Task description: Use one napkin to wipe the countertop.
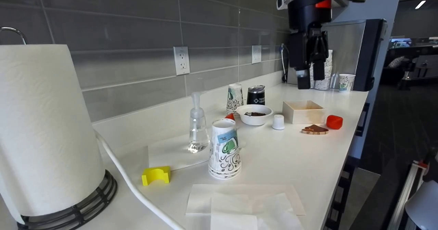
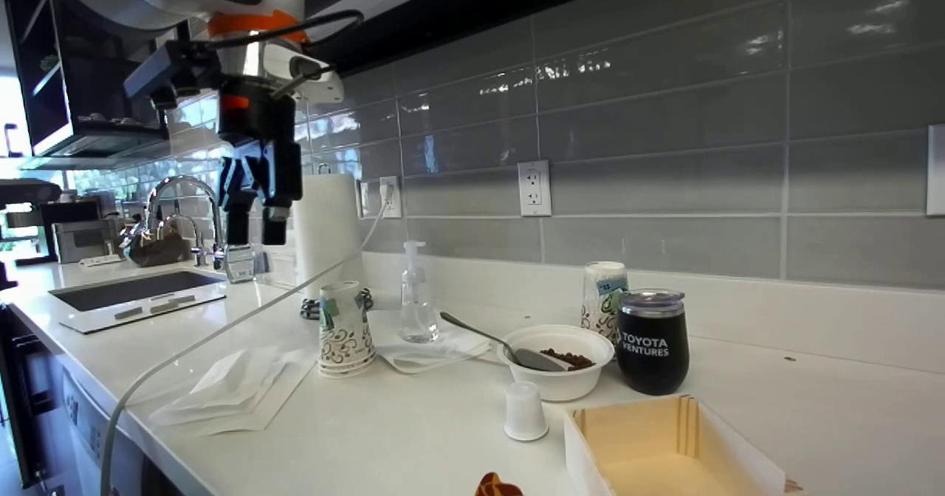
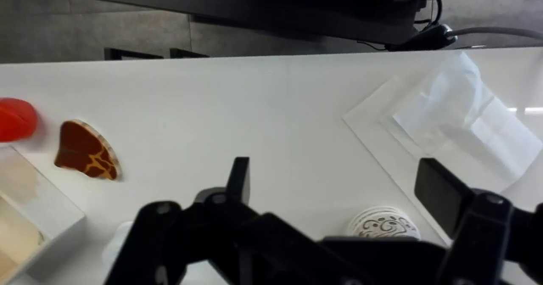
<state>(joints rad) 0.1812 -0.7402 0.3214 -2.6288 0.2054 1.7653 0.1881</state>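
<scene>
Hovering spread over the countertop (image 3: 271,124), the gripper (image 3: 336,182); sink (image 2: 136,290) only in an exterior view.

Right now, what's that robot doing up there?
It's meant to wipe the countertop with one of those white paper napkins, but it isn't handling anything. Its end effector hangs open and empty above the countertop. The napkins lie in a loose pile beside an upside-down stack of printed paper cups.

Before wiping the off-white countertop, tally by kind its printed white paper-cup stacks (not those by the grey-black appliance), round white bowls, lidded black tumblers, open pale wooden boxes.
Cup stacks: 2
Bowls: 1
Tumblers: 1
Boxes: 1
Total on countertop: 5
</scene>
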